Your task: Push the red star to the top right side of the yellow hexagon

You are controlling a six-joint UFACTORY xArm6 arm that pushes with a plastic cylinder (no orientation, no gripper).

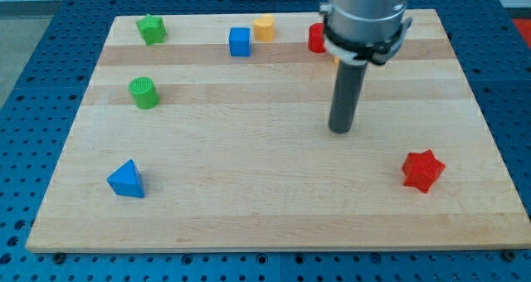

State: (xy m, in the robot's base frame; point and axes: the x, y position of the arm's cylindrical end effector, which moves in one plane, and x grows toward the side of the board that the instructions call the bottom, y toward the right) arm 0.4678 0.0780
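On a pale wooden board (249,216), my tip (341,130), a bare dark rod touching no block, stands near centre. The red plastic star (423,170) lies apart at its four o'clock, near the view's right edge. The yellow plastic hexagon (264,27) sits mostly hidden behind my arm at twelve o'clock, so the star likely needs approaching from below-right.

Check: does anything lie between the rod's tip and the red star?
No. In the camera view, only bare board separates my tip from the red star, which sits toward the view's bottom right.
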